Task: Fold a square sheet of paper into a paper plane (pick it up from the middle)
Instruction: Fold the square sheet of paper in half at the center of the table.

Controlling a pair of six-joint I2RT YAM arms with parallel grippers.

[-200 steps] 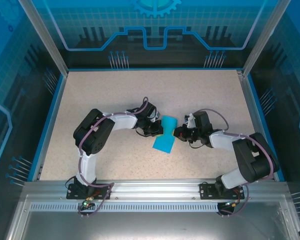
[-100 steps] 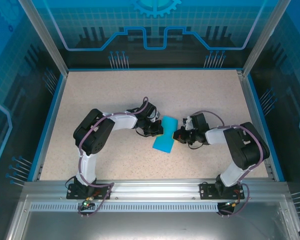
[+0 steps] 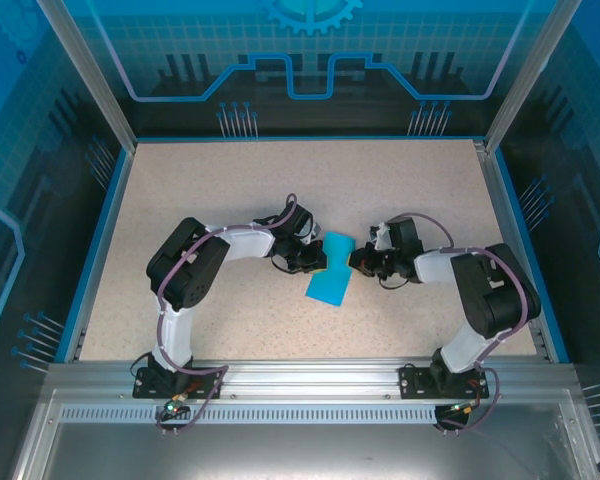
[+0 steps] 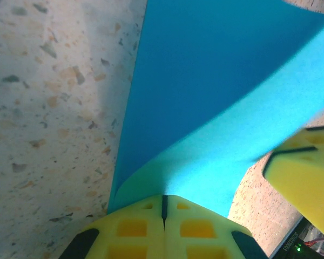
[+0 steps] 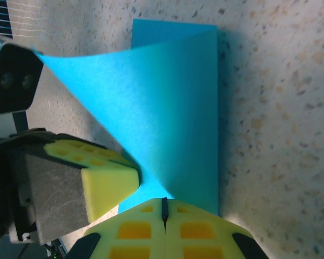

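Where the two black-and-white arms meet near the middle of the speckled beige table (image 3: 230,190), the left gripper (image 3: 313,258) reaches in from the left. Its yellow, grid-moulded pads are pressed flat together with only a thin dark seam between them, and one edge of the square sheet of paper (image 3: 330,275) is nipped in that seam. From the left wrist camera the thin, matte teal-blue sheet rises out of the pads in a smooth curl, one part in shadow and the other a paler band sweeping off to the right. From above, the sheet is narrow at the waist where both grippers pinch it and flares toward the far and near ends; the near part lies flat on the table at a slight tilt. On the right, the right gripper (image 3: 358,262) faces the left one across the paper, its own yellow pads closed tight on the opposite edge. In its wrist view the paper fans upward to a straight, crisp right edge, with a blunt yellow finger of the left gripper just beside it.
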